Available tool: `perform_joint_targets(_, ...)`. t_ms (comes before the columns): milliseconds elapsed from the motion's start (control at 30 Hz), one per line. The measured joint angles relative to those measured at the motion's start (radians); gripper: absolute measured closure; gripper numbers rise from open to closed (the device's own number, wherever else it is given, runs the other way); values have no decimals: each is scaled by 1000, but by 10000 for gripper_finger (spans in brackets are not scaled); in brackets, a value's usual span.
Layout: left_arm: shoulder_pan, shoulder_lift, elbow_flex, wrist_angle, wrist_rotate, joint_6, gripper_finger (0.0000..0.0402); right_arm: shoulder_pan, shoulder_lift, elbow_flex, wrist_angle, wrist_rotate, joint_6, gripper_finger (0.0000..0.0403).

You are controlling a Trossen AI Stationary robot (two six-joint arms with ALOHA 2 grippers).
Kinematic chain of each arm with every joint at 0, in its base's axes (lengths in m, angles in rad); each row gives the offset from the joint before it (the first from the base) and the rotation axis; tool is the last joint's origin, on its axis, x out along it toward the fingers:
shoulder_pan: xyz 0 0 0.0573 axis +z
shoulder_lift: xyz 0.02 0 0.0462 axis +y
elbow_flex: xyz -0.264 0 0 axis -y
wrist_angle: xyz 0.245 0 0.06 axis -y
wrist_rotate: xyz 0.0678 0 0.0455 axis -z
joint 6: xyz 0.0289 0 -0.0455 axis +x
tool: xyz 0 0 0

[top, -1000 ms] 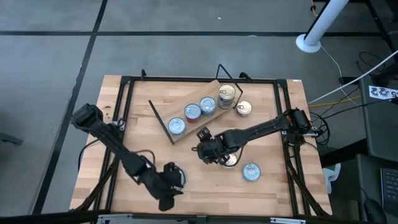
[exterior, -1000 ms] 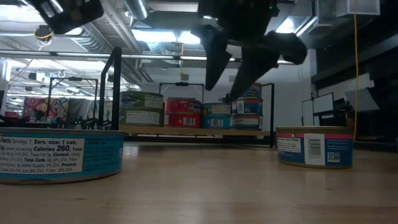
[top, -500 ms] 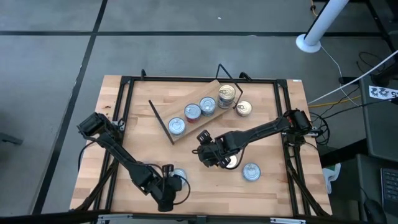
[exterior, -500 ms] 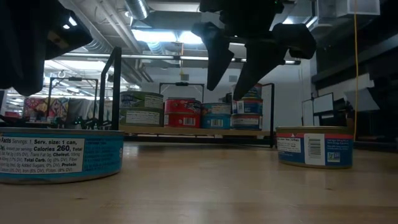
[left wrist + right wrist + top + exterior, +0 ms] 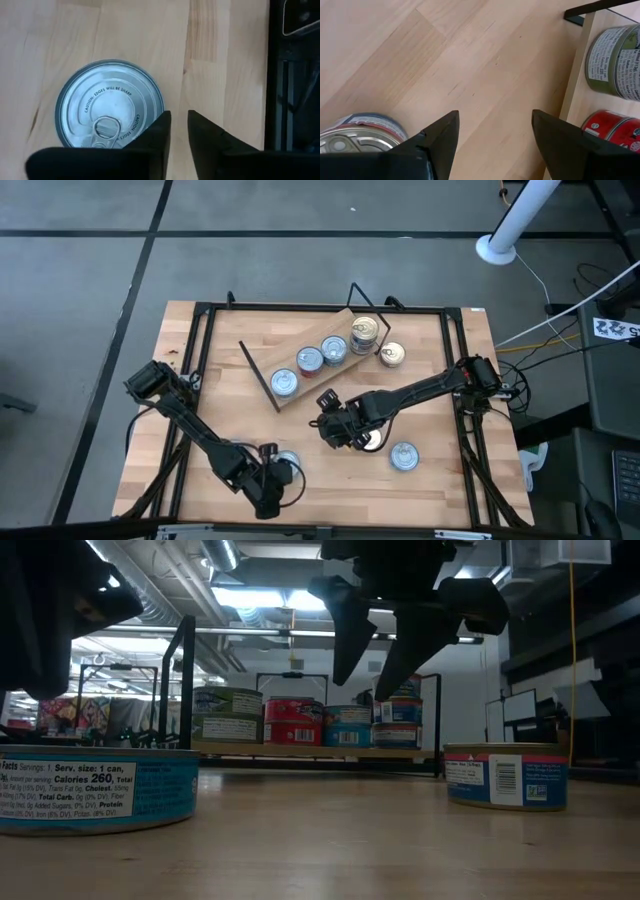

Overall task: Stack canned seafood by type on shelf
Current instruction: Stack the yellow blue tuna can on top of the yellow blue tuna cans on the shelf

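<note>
A silvery-lidded tin (image 5: 110, 107) with a blue label (image 5: 95, 790) stands on the table near its front edge. My left gripper (image 5: 179, 125) hangs just beside and above it (image 5: 276, 476), fingers drawn together to a thin slit over bare wood. One finger (image 5: 161, 131) overlaps the tin's rim; whether it touches I cannot tell. My right gripper (image 5: 495, 135) hovers open above the table's middle (image 5: 335, 428), next to a pale-lidded tin (image 5: 374, 442). The shelf (image 5: 300, 393), a light plank lying askew, carries a row of stacked tins (image 5: 310, 361).
A silvery-blue tin (image 5: 403, 456) stands on the table's right near side, and a gold-lidded one (image 5: 392, 355) by the shelf's right end. A black frame (image 5: 200, 340) runs round the tabletop. Bare wood lies left of the shelf.
My left gripper has come down toward the tin at the front edge and tipped more steeply, so the tin it covered from above now shows beside it. It has moved only slightly over the last half second. No tin has moved.
</note>
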Motion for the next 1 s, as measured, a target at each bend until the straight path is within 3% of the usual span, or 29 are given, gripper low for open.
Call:
perform_joint_targets(200, 15, 0, -36, 2, 16, -59, 281, 0, 0, 0, 0, 0, 0, 153)
perform_joint_targets(400, 18, 0, -43, 1, 20, 58, 245, 0, 0, 0, -1, 0, 0, 153)
perform_joint_targets(800, 16, 51, -38, 17, -10, 268, 246, 0, 1, 0, -42, 1, 5, 153)
perform_joint_targets(1000, 20, 53, -43, -7, -146, 285, 280, 0, -5, -1, -141, 1, 49, 153)
